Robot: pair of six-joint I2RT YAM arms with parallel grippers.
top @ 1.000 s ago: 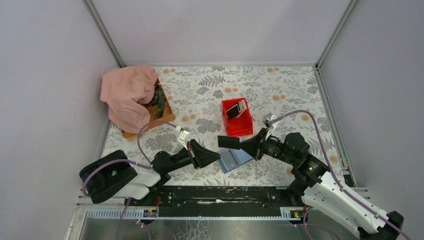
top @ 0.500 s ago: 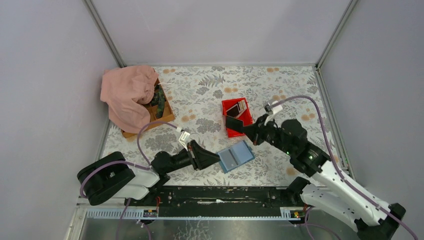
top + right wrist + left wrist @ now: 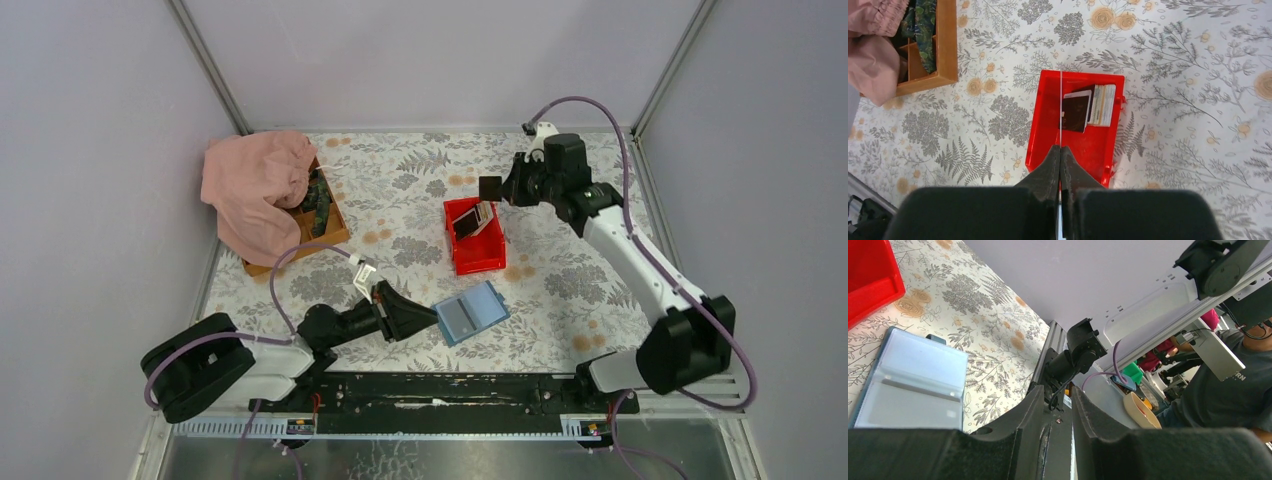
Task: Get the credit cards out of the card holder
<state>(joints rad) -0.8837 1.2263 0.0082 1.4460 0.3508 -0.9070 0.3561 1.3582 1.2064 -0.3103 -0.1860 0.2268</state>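
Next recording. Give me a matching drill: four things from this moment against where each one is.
1 card holder
2 red bin
3 pink cloth
4 right gripper

a draped over part of the wooden tray
b lying open beside the left gripper
c shut on a dark card, held aloft
d contains several cards

Pairs: 1-b, 2-d, 3-a, 4-c

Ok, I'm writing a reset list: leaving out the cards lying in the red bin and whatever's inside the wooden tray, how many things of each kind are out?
red bin: 1
blue card holder: 1
wooden tray: 1
pink cloth: 1
card pinched in the right gripper: 1
Total: 5
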